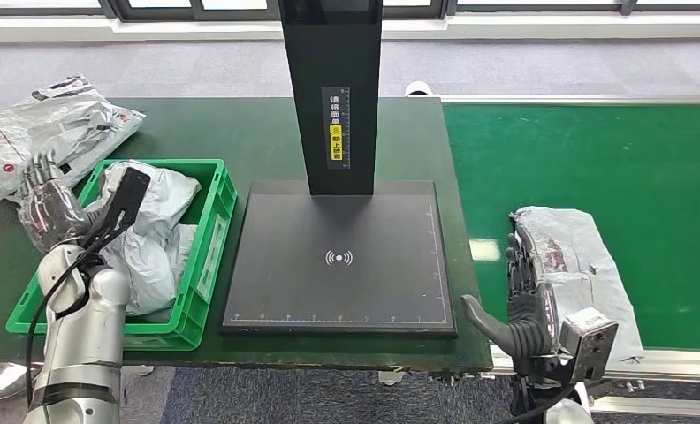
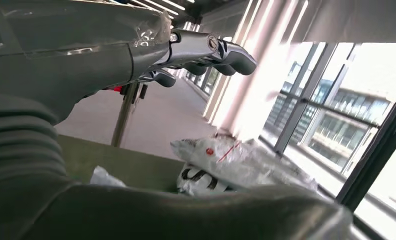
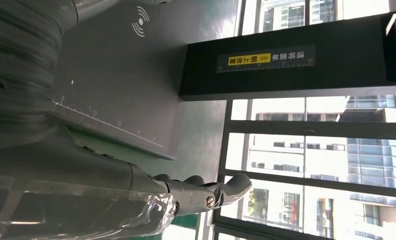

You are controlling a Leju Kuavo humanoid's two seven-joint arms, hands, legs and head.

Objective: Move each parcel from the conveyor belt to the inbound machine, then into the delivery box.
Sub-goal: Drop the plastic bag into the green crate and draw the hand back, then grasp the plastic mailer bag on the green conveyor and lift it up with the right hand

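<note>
Scanner column (image 1: 330, 93) between crate (image 1: 207, 256) and belt parcel (image 1: 569, 256) — loose bags (image 1: 41, 132) beyond.

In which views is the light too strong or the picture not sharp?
Head view: even light, sharp, slight glare on the green conveyor belt. Left wrist view: windows overexposed, the left robot hand close and soft, parcels clearer. Right wrist view: bright windows behind the dark inbound machine, the right robot hand slightly blurred.

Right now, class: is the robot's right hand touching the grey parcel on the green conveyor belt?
Cannot tell. In the head view the right hand overlaps the near left edge of the grey parcel on the conveyor belt, but neither contact nor a gap shows plainly.
</note>
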